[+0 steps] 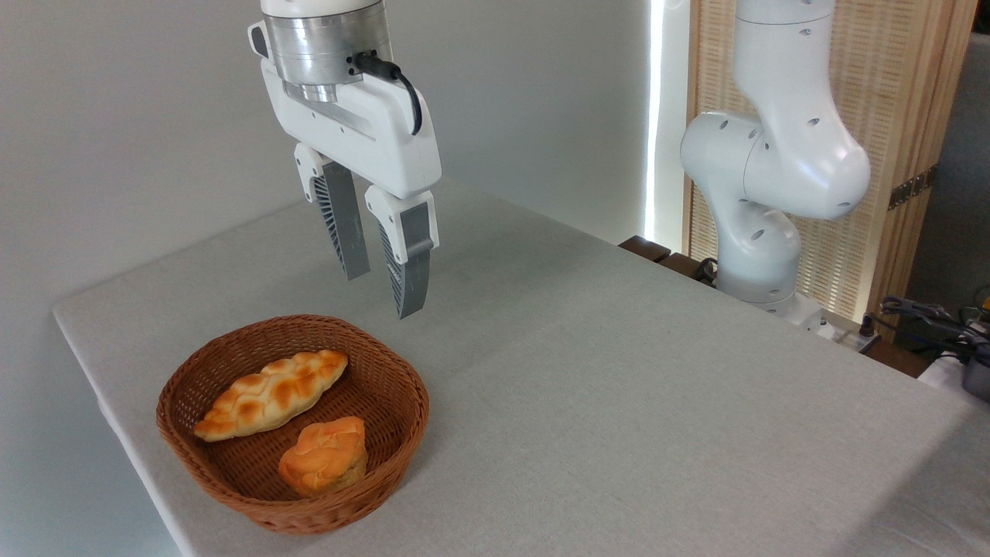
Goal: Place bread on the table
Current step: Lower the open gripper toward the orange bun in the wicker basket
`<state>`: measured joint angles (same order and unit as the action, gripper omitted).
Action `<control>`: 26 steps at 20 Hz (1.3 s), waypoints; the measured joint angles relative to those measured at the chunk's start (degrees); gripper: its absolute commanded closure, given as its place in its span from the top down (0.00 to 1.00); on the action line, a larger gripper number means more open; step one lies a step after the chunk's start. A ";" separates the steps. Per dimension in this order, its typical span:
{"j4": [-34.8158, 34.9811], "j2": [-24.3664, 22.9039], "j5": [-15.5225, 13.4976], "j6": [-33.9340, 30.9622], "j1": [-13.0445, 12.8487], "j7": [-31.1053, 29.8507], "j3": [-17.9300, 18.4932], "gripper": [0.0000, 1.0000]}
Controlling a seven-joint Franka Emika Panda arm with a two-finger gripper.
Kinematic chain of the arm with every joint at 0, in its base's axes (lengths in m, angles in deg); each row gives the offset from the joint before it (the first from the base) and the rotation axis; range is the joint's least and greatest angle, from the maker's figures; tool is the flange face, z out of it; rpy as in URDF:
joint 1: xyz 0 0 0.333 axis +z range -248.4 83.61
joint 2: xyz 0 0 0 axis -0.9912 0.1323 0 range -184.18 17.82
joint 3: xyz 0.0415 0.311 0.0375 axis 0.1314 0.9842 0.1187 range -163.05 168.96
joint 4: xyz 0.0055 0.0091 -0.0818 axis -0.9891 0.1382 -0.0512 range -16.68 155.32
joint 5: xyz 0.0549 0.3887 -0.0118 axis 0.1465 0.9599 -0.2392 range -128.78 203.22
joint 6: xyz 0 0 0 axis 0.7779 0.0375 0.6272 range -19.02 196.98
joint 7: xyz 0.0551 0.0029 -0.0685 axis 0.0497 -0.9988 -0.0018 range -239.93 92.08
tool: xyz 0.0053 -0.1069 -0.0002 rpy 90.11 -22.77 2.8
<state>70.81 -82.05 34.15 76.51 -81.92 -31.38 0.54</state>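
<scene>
The bread (323,455), a small orange-golden bun with a lumpy top, lies in the front part of a brown wicker basket (186,377). The basket stands on the table (619,371), which is covered in light-grey cloth, near its left front corner. My gripper (381,294) hangs in the air above the basket's far rim, well above the bun and apart from it. Its two grey fingers point down with a wide gap between them and nothing in that gap.
A longer pale-golden braided loaf (271,393) lies in the basket behind the bun. The arm's white base (762,255) stands at the table's far right edge. Cables and gear (936,325) sit off the table at the right.
</scene>
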 measured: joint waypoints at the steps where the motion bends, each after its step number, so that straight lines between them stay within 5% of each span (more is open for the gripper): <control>1: 0.00 0.00 0.00 0.00 0.01 0.00 0.02 1.00; 19: 0.00 0.95 -0.03 0.73 -0.17 0.00 -0.23 1.00; 26: 0.73 5.71 -0.03 13.15 -0.40 1.15 -0.48 1.00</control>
<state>71.54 -76.34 34.12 89.65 -82.32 -30.23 0.06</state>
